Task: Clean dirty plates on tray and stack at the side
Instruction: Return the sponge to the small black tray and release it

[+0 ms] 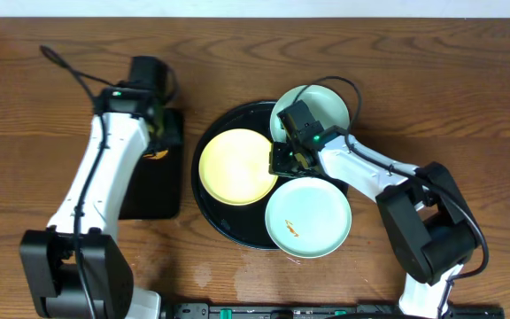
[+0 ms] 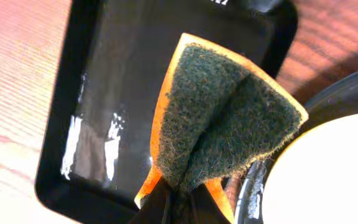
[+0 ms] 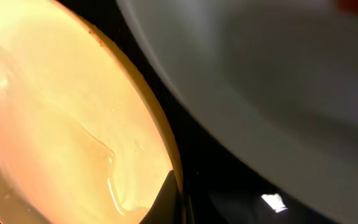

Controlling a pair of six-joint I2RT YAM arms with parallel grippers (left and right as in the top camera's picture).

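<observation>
The pale yellow plate (image 1: 233,167) lies on the left of the round black tray (image 1: 204,206). One mint-green plate (image 1: 312,213) with a small orange smear sits at the tray's front right. The other mint-green plate (image 1: 328,105) sits at the back right, partly under my right arm. My right gripper (image 1: 277,162) is shut on the yellow plate's right rim. In the right wrist view a finger (image 3: 178,200) rests on the yellow plate (image 3: 61,124), beside a mint plate (image 3: 260,81). My left gripper (image 2: 179,210) is shut on a folded orange-and-green sponge (image 2: 222,118).
A smaller rectangular black tray (image 1: 153,190) lies left of the round tray, under my left gripper (image 1: 159,133); it also shows in the left wrist view (image 2: 104,93), wet and shiny. The wooden table (image 1: 42,106) surrounds both trays. The round tray's rim (image 2: 337,99) shows at right.
</observation>
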